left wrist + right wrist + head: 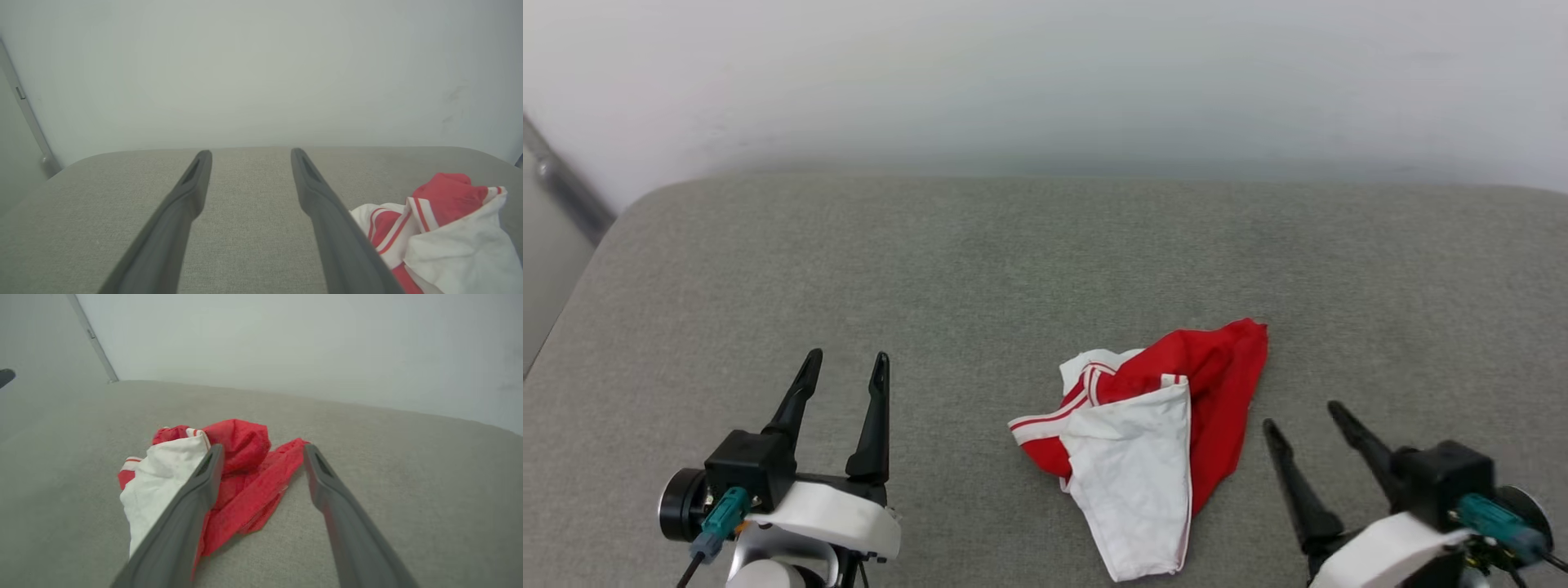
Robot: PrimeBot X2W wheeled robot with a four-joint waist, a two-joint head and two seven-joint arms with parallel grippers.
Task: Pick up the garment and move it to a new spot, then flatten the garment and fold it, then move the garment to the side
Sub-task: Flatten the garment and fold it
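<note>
My left gripper (pixel 847 357) has its fingers spread and holds nothing. The crumpled red-and-white jersey (pixel 1143 433) lies well off to its right on the grey cushion (pixel 980 261). My right gripper (pixel 1303 415) is spread and empty too, the jersey lying just beside its left finger.

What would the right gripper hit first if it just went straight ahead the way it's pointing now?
Most likely the garment: the open right gripper aims at its crumpled red side, lying just ahead on the grey cushion. Height is hard to judge, so it might skim over the cloth.
</note>
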